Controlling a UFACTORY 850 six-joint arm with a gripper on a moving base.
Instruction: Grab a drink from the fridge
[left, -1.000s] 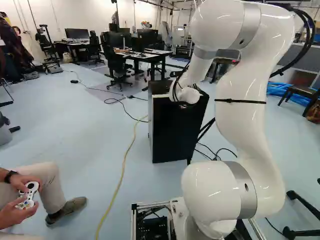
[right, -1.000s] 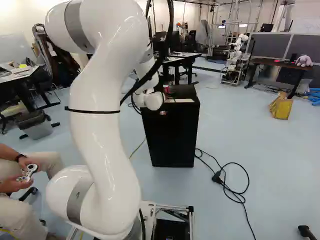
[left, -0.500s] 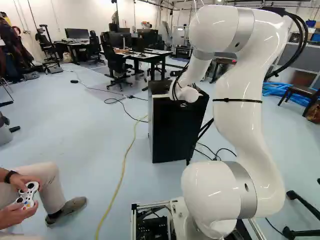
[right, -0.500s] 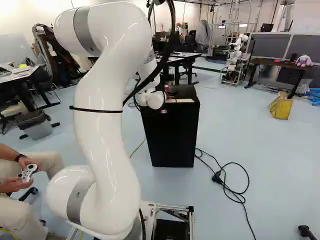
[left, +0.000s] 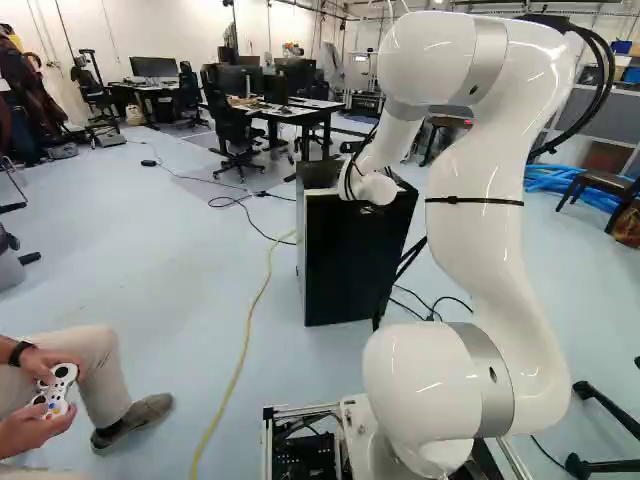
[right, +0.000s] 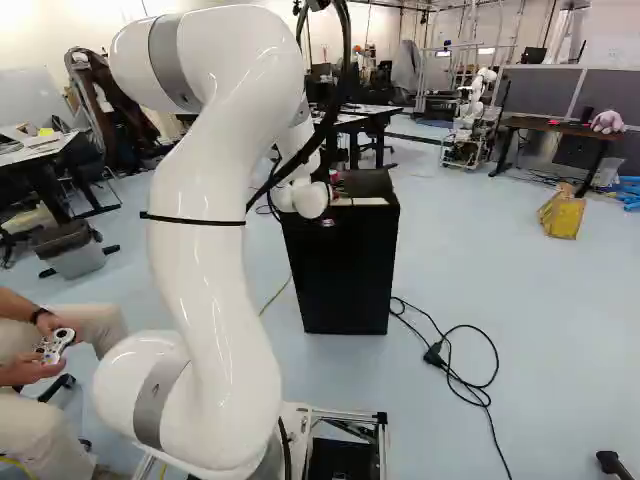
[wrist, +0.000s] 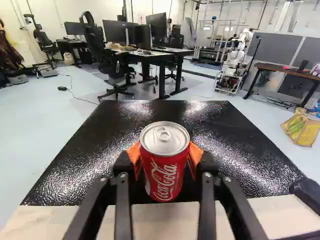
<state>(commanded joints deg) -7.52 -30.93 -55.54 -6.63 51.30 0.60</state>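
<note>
1. The red drink can (wrist: 165, 170) is upright between the fingers, at the near edge of the fridge top; whether its base touches that top, I cannot tell.
2. The gripper (right: 342, 187) is clamped on the can, an orange pad (wrist: 134, 152) pressing from each side.
3. Below is the black fridge (right: 345, 270), with a pale strip along the near edge of its top.
4. The white arm (left: 490, 220) rises from its joint at the foot of both base views, bends over high up and reaches down to the fridge.
5. A black cable (right: 474, 388) loops on the floor beside the fridge, at the right of the right base view; a yellow cable (left: 245, 345) runs along the other side.
6. Beyond the fridge are a desk (wrist: 162, 57) with monitors and an office chair (wrist: 95, 40).
7. Farther off, another robot (wrist: 236, 62) is near a dark table (right: 565, 127) bearing a pinkish plush toy (right: 606, 122); a yellow bag (right: 563, 215) sits on the floor nearby.
</note>
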